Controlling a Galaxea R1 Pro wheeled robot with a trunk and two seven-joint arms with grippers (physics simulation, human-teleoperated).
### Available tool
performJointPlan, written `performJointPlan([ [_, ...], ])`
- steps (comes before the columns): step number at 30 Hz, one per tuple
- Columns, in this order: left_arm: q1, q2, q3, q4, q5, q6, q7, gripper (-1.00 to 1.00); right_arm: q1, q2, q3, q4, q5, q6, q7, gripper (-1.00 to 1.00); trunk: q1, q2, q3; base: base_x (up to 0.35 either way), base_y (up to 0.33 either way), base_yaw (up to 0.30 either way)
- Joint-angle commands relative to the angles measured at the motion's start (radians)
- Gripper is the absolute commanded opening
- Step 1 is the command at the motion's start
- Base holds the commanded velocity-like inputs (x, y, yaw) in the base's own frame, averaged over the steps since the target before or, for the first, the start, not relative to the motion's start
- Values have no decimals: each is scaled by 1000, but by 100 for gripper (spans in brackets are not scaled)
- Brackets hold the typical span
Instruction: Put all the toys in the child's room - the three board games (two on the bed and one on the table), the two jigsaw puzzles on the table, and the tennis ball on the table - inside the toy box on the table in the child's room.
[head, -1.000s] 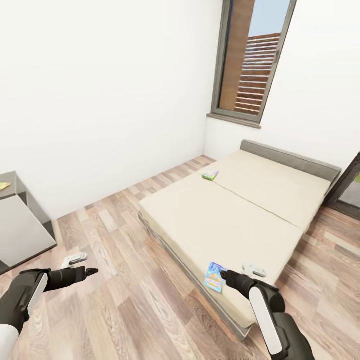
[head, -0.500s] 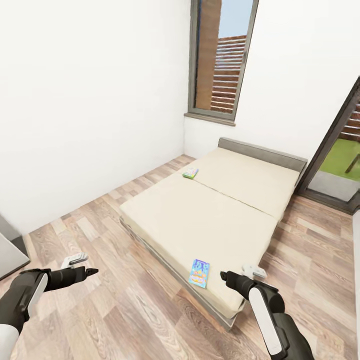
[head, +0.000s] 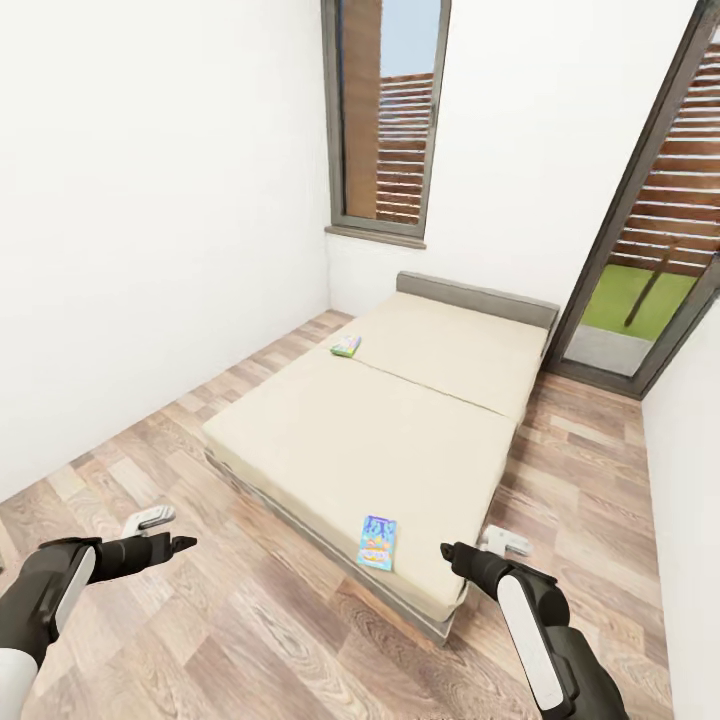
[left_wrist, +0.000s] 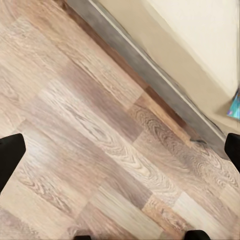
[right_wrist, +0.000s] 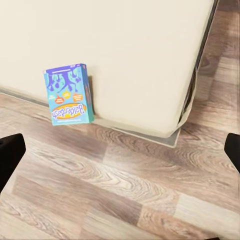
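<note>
Blue board game (head: 377, 542) lying flat near the foot-end edge of the bed (head: 400, 430), right by the corner closest to the robot; same box (right_wrist: 68, 94) up close in the right wrist view, sitting at the mattress edge above the floor (head: 270, 640). Second board game (head: 346, 346), greenish, way up by the far side edge of the bed, near the seam in the mattress and well apart from the blue one. Both untouched, so nothing picked up here yet. No telling from this spot how the rest of the toys are doing.

Left gripper (head: 160, 530) held out low over the floor, jaws apart, nothing in them. Right gripper (head: 490, 548) just off the bed's near corner, jaws apart too, empty. Blue box looks like the obvious first grab, probably with the right arm. Window (head: 385, 115) and glass door (head: 650, 270) beyond the bed.
</note>
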Motion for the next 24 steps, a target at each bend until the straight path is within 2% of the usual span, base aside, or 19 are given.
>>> performJointPlan([
  [1, 0, 0, 2, -1, 5, 8, -1, 100, -1, 1, -1, -1, -10, 3, -8, 100, 0, -1, -1, 0, 176, -280],
  [16, 0, 0, 1, -1, 5, 8, -1, 100, -1, 1, -1, 3, -11, 4, -8, 100, 0, -1, -1, 0, 116, -280],
  [24, 0, 0, 1, -1, 8, 7, -3, 100, -1, 1, -1, 4, -13, 4, -8, 100, 0, -1, -1, 0, 47, -280],
])
